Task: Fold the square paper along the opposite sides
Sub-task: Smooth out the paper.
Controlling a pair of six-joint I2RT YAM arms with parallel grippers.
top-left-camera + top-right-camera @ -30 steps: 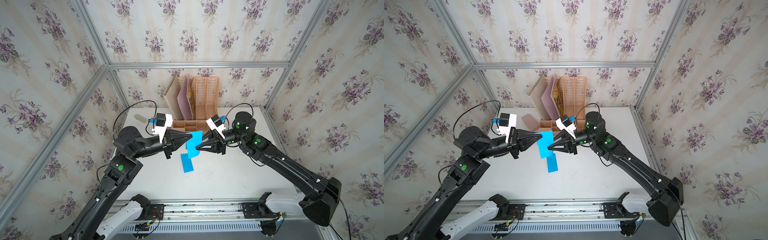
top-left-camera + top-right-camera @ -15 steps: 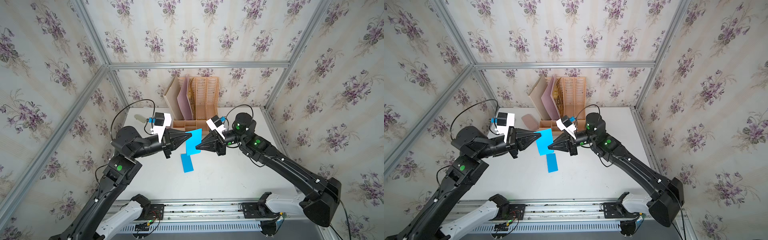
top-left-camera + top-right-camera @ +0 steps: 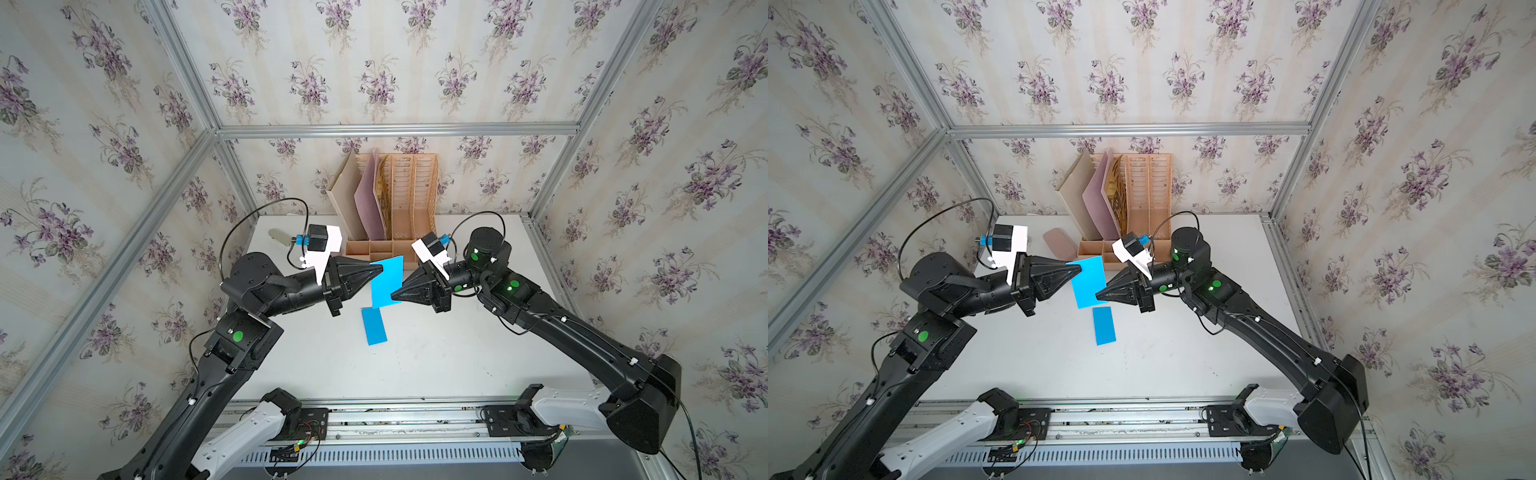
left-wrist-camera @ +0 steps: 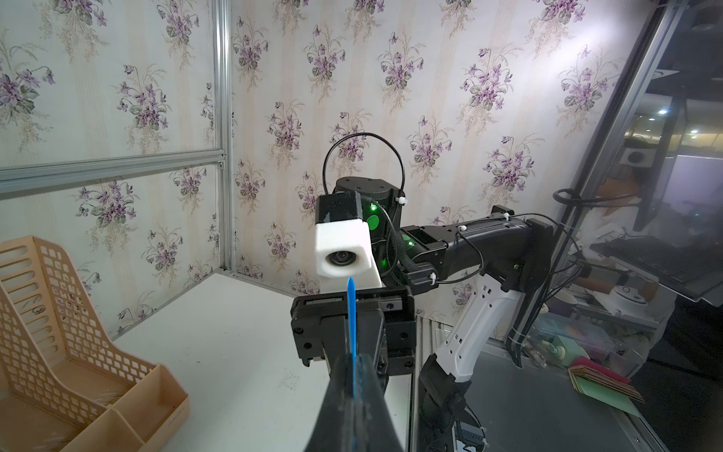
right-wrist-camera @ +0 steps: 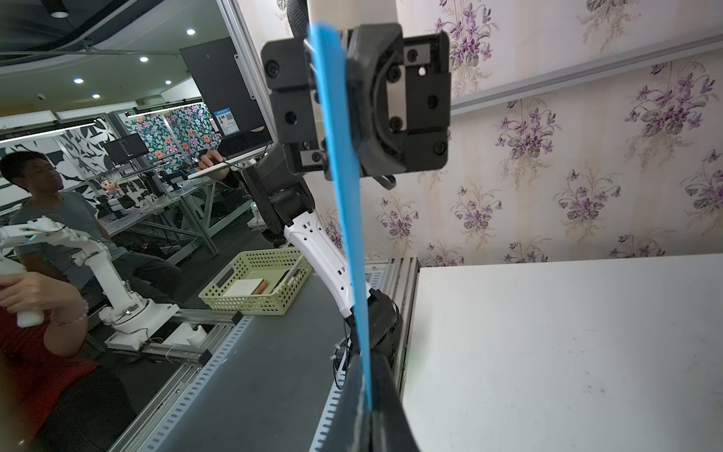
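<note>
A blue square paper (image 3: 386,282) (image 3: 1088,282) hangs upright in the air above the white table (image 3: 457,353), pinched from both sides. My left gripper (image 3: 380,268) (image 3: 1079,269) is shut on its upper left edge. My right gripper (image 3: 392,296) (image 3: 1097,296) is shut on its lower right edge. In the left wrist view the paper (image 4: 351,313) shows edge-on as a thin blue line running into the left gripper (image 4: 354,360). In the right wrist view the paper (image 5: 340,156) stretches from the right gripper (image 5: 365,364) across to the other arm's jaws.
A narrow folded blue paper (image 3: 374,326) (image 3: 1104,326) lies flat on the table just below the held sheet. A tan file organizer (image 3: 399,208) with boards in it stands against the back wall. A small pinkish pad (image 3: 1060,243) lies to its left.
My left gripper's tip has stayed in place, still holding its edge of the paper. The right gripper has stayed where it was.
</note>
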